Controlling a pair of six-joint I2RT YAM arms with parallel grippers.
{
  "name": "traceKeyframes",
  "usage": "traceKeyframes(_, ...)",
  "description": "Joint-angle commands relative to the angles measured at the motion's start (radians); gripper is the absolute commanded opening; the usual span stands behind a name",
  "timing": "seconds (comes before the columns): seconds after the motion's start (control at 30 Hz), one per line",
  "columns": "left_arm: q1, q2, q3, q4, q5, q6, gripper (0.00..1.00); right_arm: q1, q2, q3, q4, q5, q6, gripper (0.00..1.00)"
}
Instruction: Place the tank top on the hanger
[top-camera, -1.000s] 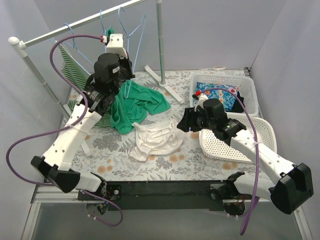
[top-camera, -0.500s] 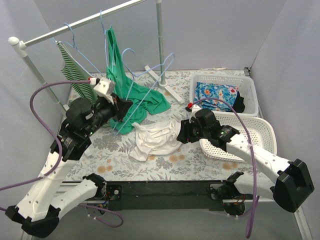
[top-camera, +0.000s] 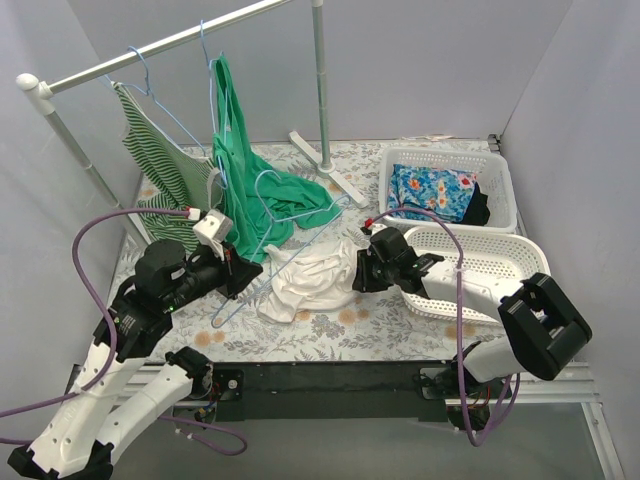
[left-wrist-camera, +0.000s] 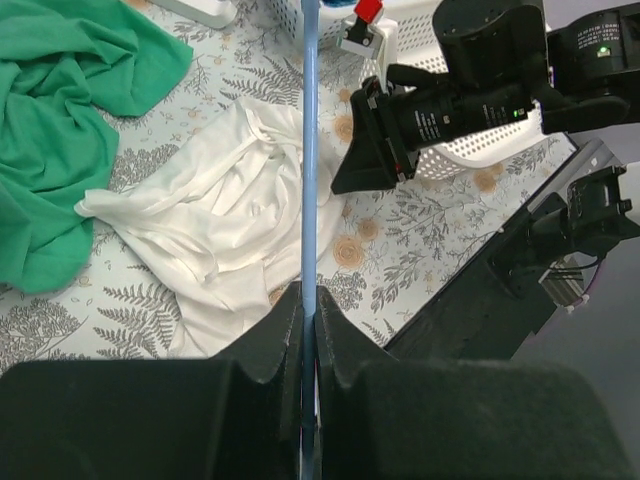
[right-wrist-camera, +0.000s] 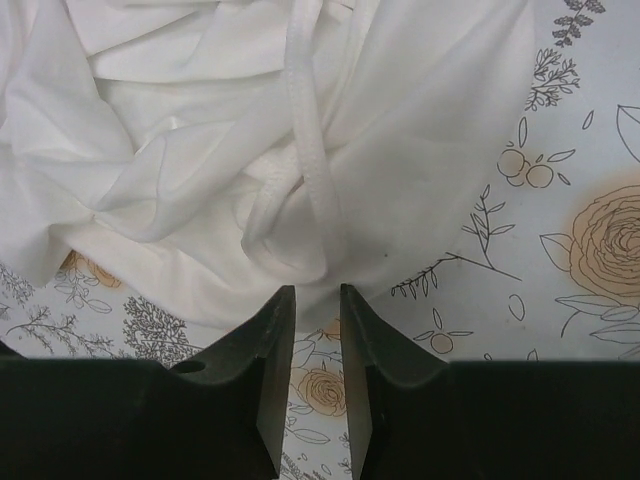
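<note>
Pinching the hanger (left-wrist-camera: 309, 150) between closed jaws, the left gripper (top-camera: 238, 275) holds it over the tank top's (top-camera: 310, 280) left edge, long axis running away toward its hook near the green garment (top-camera: 275, 200). Right of the crumpled top, the right gripper (right-wrist-camera: 312, 300) hovers, jaws narrowly parted.

- Left arm: elbow folded back near the counter's front-left corner, wrist reaching toward the counter's middle. Left gripper (left-wrist-camera: 308, 318) clamped on a thin light-blue wire hanger (left-wrist-camera: 309, 150).
- Right arm: stretched low from the front-right corner toward mid-counter. Right gripper (right-wrist-camera: 316, 312) nearly closed, a narrow gap between the fingers, tips down over crumpled white fabric (right-wrist-camera: 200, 150), nothing held.
</note>
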Motion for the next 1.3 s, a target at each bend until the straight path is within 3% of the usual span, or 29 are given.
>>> traceKeyframes(0.0,0.000,0.000,0.002,-0.038,0.012,-0.019,0.00,0.002,0.016,0.006,0.122,0.031,0.043,0.33)
traceKeyframes(0.47,0.000,0.051,-0.001,-0.011,0.072,-0.073,0.00,0.001,0.058,0.045,0.096,0.129,0.034,0.33)
traceKeyframes(0.7,0.000,0.074,0.023,-0.052,0.072,-0.085,0.00,0.001,-0.017,0.140,-0.042,0.199,-0.015,0.09)
traceKeyframes(0.8,0.000,0.078,0.043,-0.075,0.058,-0.077,0.00,0.001,-0.033,0.177,-0.085,0.216,-0.043,0.04)
traceKeyframes(1.27,-0.002,0.092,0.066,-0.127,0.035,-0.054,0.00,-0.037,0.048,0.347,-0.204,0.248,-0.118,0.01)
